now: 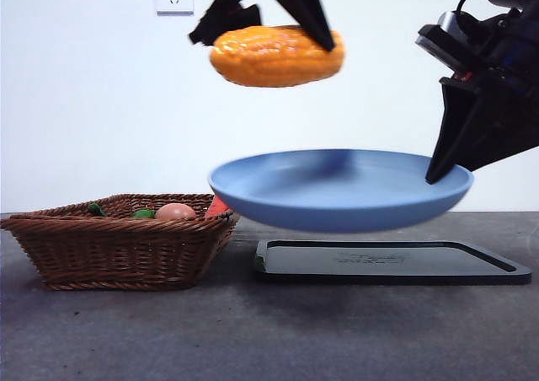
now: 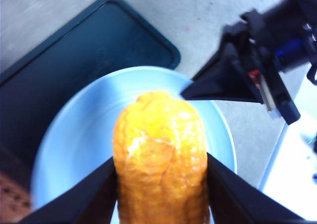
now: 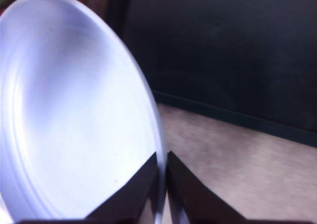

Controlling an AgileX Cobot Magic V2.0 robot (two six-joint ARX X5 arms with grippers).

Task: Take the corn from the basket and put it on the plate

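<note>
- Corn (image 1: 276,56): orange-yellow cob with bumpy kernels, upper centre of the front view, held level in the air above the plate; the left wrist view shows it end-on, filling the lower centre.
- Basket (image 1: 118,250): brown woven wicker, lower left of the front view, resting on the grey table (image 1: 253,330). Inside it, a pinkish-tan egg-like item (image 1: 175,211), some green pieces and an orange-red item at its right rim.
- Left gripper (image 1: 265,14): black, entering from the top edge of the front view; its jaws are clamped on either side of the corn, as the left wrist view shows.
- Plate (image 1: 337,191): light blue, round and shallow, centre of the front view, lifted clear of the table and of the tray, directly beneath the corn.
- Black tray (image 1: 392,261): flat, rectangular, lower right of centre, lying on the table below the plate.
- Right gripper (image 1: 438,170): black, coming in from the upper right of the front view; its jaws pinch the plate's right rim, one on each face, seen closely in the right wrist view.
</note>
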